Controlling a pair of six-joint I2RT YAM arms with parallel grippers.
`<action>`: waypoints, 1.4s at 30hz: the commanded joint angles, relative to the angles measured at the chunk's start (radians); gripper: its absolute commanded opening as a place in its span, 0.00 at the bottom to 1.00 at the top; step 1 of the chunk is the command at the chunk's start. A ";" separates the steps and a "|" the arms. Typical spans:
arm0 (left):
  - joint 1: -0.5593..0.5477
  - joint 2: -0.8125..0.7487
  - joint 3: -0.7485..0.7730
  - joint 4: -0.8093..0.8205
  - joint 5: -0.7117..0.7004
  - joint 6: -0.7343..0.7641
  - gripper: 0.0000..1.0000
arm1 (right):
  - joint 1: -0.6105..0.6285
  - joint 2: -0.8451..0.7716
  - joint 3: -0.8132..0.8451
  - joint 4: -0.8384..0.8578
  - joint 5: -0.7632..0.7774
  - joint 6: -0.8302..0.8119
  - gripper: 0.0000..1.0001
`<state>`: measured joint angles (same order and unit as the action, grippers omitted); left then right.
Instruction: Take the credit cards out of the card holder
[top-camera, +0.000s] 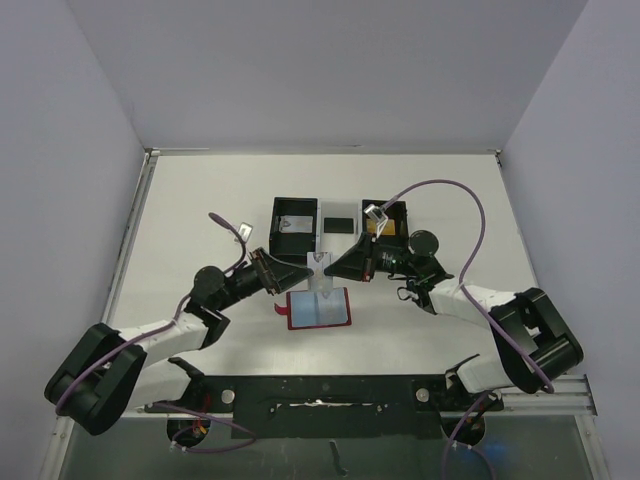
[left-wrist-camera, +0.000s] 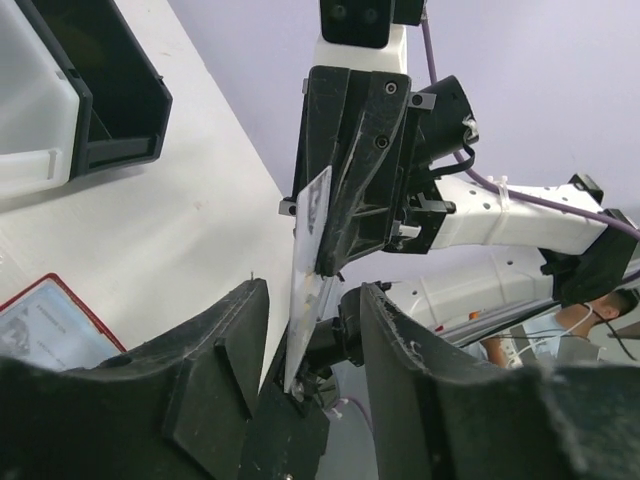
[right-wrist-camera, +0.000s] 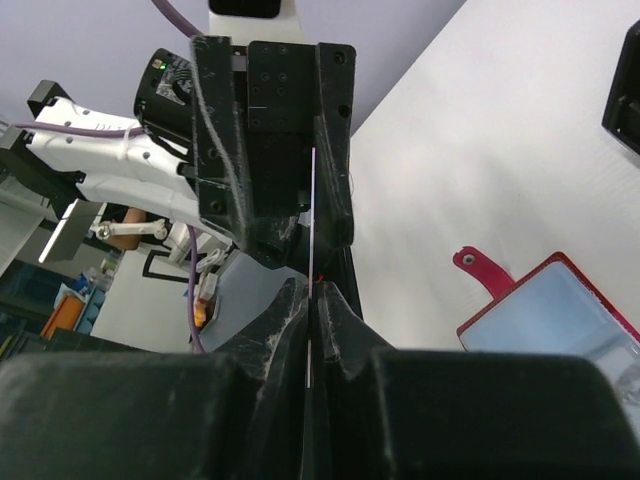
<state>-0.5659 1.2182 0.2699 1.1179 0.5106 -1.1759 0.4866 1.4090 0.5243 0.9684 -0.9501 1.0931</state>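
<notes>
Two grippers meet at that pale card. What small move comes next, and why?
Probably the right gripper draws the credit card away: its jaws are shut on it, while the left gripper stands open around it, above the open card holder.

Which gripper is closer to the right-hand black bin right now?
Right. The right gripper, shut on a credit card, sits just in front and left of that bin; the left gripper is farther left, on the card's other side, open.

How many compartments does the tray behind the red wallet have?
3, side by side: black left compartment, white middle compartment, black right compartment, its front partly hidden.
</notes>
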 joint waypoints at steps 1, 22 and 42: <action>0.009 -0.101 0.008 -0.115 -0.063 0.090 0.50 | 0.012 -0.063 0.035 -0.074 0.040 -0.079 0.00; 0.171 -0.292 0.382 -1.271 -0.371 0.551 0.71 | 0.081 -0.203 0.211 -0.696 0.391 -0.572 0.00; 0.382 -0.363 0.497 -1.509 -0.645 0.735 0.72 | 0.269 -0.054 0.444 -0.848 0.907 -1.127 0.00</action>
<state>-0.1894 0.9096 0.7593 -0.3840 -0.0673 -0.4683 0.7212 1.3285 0.8913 0.1173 -0.1619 0.1135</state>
